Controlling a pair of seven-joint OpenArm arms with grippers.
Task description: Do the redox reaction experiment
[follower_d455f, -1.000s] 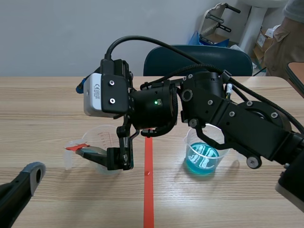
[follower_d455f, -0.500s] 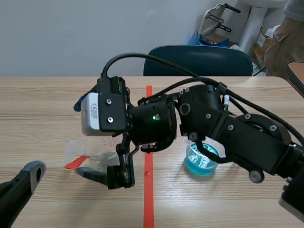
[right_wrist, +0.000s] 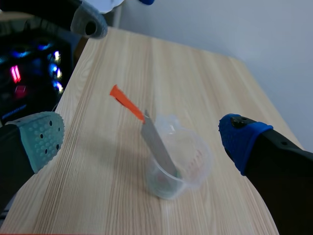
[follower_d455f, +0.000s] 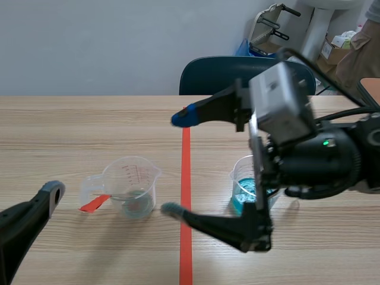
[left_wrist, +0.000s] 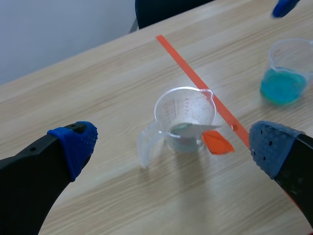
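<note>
**labnoob:** Wooden table (follower_d455f: 71,130), red tape (follower_d455f: 186,178) down the middle, plain wall (follower_d455f: 89,47) behind. So how far along is this redox thing, anyone?

**cu_fan:** Early-middle, I'd say. The clear cup (follower_d455f: 132,185) sits near the tape, at its 9 o'clock. The strip (follower_d455f: 95,203) is already in it, leaning on the rim with its orange end poking out toward 8 o'clock. Nothing is holding it.

**labnoob:** And the blue stuff?

**cu_fan:** The blue cup (follower_d455f: 242,191) is across the tape, around 3 o'clock from the clear cup and well apart, with the solution sitting in it. The clear cup maybe has a thin pale layer at the bottom, can't really tell. So putting the strip in looks done. Getting the blue solution and the strip together looks like what's left.

**labnoob:** Claws?

**cu_fan:** Both are spread wide with nothing in either. The right claw (follower_d455f: 175,163) hangs over the tape between the two cups. The left claw (left_wrist: 173,145) is raised at the left, about 7 o'clock of the clear cup. From its wrist cam the cup shows ahead, between the spread fingers, no contact.
</note>
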